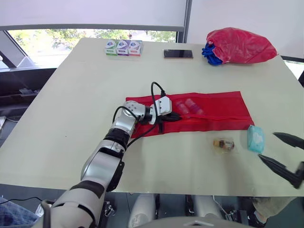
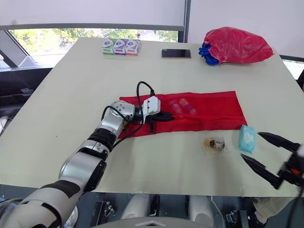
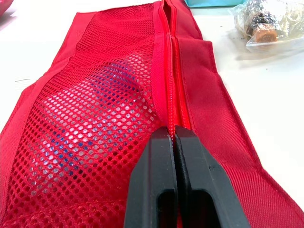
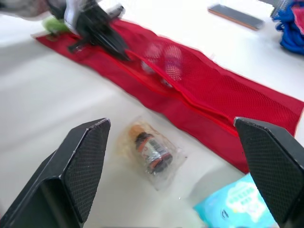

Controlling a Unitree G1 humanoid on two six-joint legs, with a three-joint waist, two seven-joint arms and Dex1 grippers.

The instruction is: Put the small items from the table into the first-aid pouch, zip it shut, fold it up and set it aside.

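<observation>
We are looking at the red first-aid pouch (image 1: 218, 111) lying unfolded and flat across the middle of the tabletop (image 1: 71, 109), with two small bottles (image 1: 188, 107) showing through its mesh pocket. The left tool (image 3: 174, 130) is resting at the pouch's left end with its fingers pressed together right on the zip line (image 3: 170, 71). Whether the slider is pinched between them, we cannot tell. The right tool (image 1: 267, 146) is hovering near the front right corner with its fingers spread wide apart and holding nothing. Just beside it lie a blue packet (image 1: 255, 138) and a small bottle in a clear bag (image 1: 223, 144), both outside the pouch.

We are judging the main risk to be the zip being drawn while those two items are sitting outside, which would mean reopening it. Nothing is pinning the pouch's right end, so a pull along the zip could drag or bunch the fabric instead of moving the slider. The clear bag looks slick and could slip from a wide pinch. The packet is lying well in from the table's edges, so a careless nudge would not push it off.
</observation>
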